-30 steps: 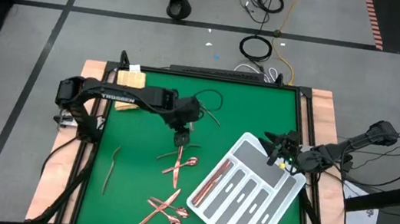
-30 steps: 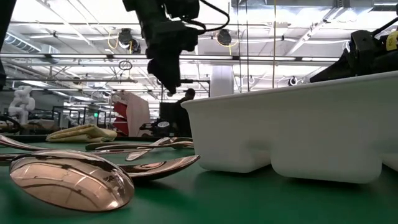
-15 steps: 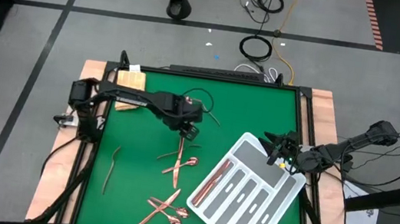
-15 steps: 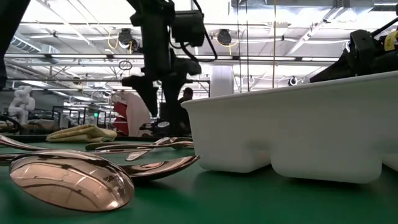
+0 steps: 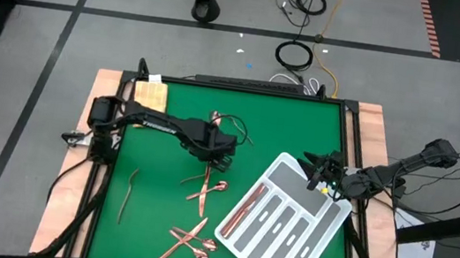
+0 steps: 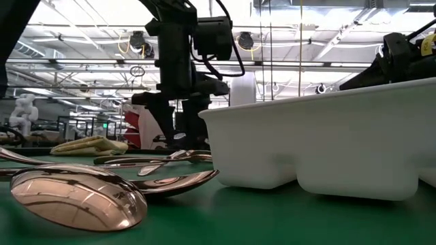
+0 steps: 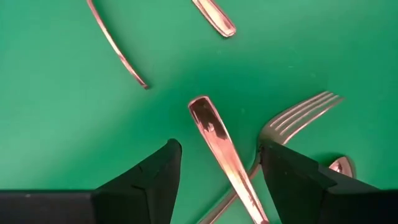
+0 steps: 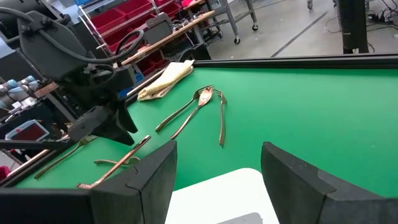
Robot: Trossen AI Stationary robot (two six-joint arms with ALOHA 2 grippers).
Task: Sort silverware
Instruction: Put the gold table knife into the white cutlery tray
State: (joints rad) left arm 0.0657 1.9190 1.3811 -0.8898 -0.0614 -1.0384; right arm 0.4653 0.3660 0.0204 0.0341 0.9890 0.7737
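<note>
We see left gripper [image 5: 217, 148] low over green mat left of white tray [image 5: 321, 228], fingers wide apart astride one handle [image 7: 219, 142], gripping nothing. Silverware [image 5: 203, 188] scattered left of tray. Right gripper [image 5: 312, 169] spread, empty, above tray.

Both arms are matte black, built of slim jointed links; the left arm [image 5: 155, 122] carries white lettering along its forearm. Black cables loop off its wrist. Each gripper has two broad, wedge-shaped black fingers [image 7: 152, 177], and the right gripper [image 5: 318, 172] shows a small yellow mark.
</note>
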